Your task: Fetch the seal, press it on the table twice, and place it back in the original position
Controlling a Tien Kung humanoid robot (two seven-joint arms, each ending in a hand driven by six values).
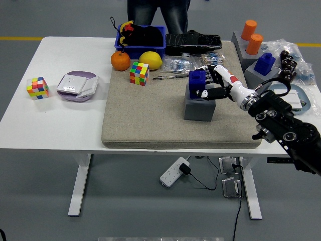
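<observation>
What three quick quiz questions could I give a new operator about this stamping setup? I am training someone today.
1. True or false: the right hand is closed on the blue seal.
2. What does the blue seal sit in? A) blue basket B) gray holder C) purple box
3. Which fruit lies beside the orange?

Key
1. True.
2. B, the gray holder on the beige mat.
3. The lemon.
</observation>
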